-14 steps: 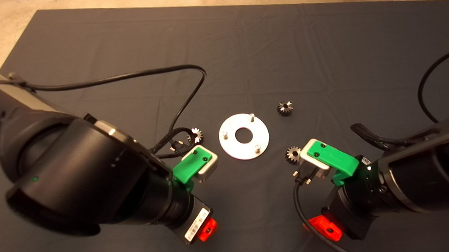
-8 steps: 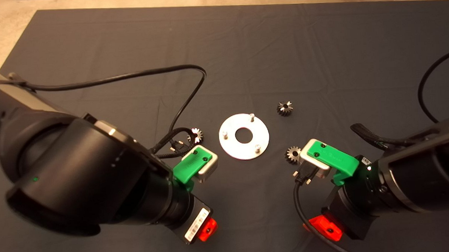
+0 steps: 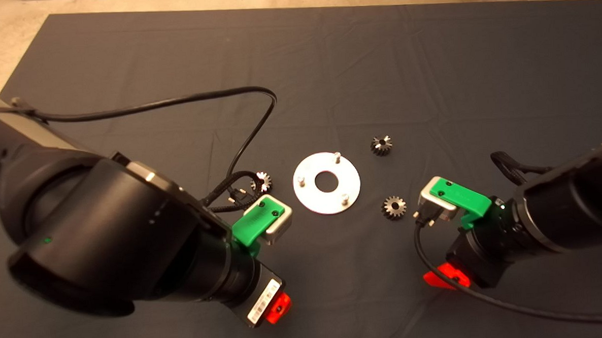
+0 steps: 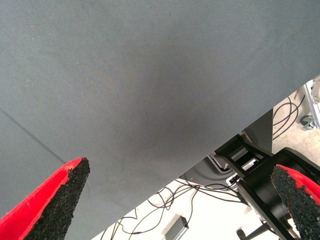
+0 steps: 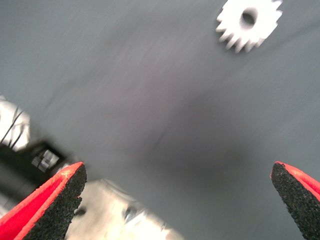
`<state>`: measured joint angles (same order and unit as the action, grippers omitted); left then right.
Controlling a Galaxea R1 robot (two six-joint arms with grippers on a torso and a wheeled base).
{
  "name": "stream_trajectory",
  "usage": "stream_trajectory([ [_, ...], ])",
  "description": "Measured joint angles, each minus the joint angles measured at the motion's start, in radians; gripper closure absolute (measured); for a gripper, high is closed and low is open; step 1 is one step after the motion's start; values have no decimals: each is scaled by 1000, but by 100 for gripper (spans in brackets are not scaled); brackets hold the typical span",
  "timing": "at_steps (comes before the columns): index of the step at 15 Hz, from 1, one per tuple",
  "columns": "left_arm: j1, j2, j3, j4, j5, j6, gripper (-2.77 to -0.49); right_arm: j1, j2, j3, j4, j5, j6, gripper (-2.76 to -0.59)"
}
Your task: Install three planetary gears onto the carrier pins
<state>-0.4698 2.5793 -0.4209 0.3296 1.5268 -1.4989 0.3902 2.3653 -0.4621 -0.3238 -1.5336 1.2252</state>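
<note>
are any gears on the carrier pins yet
No. All three carrier pins on the disc stand bare; the three planetary gears lie apart on the mat.

Matt dark cloth mat (image 3: 429, 72), faintly creased. The disc (image 3: 328, 204) is smooth, bright metal; the gears (image 3: 394, 207) are duller, toothed steel. Rough black pads (image 5: 60, 200) face glossy red plastic fingers.

A dark mat (image 3: 428, 57) covers the desk. On it lies a flat silver disc (image 3: 327, 183) with three upright carrier pins (image 3: 337, 157). Three planetary gears (image 3: 394, 207) lie loose on the mat around the disc: one near its right, one beyond that, one to its left beside a black cable (image 3: 176, 101)
</note>
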Motion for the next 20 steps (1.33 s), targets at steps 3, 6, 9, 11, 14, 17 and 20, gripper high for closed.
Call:
stream_trajectory([
  [3, 0, 0, 0, 0, 0, 0, -265, -25, -2, -58, -63, 0, -37, -276],
  [6, 0, 0, 0, 0, 0, 0, -265, -64, 19, -116, -124, 0, -74, -276],
  [9, -2, 0, 0, 0, 0, 0, -264, -88, 45, -161, -163, 3, -99, -276],
  [11, -2, 0, 0, 0, 0, 0, -264, -98, 48, -181, -190, 3, -118, -276],
  [14, -2, 0, 0, 0, 0, 1, -264, -110, 54, -216, -215, 3, -151, -276],
  [17, -2, 0, 0, 0, 0, 1, -264, -111, 53, -233, -228, 3, -173, -276],
  [20, -2, 0, 0, 0, 0, 0, -264, -124, 50, -243, -234, 3, -181, -276],
])
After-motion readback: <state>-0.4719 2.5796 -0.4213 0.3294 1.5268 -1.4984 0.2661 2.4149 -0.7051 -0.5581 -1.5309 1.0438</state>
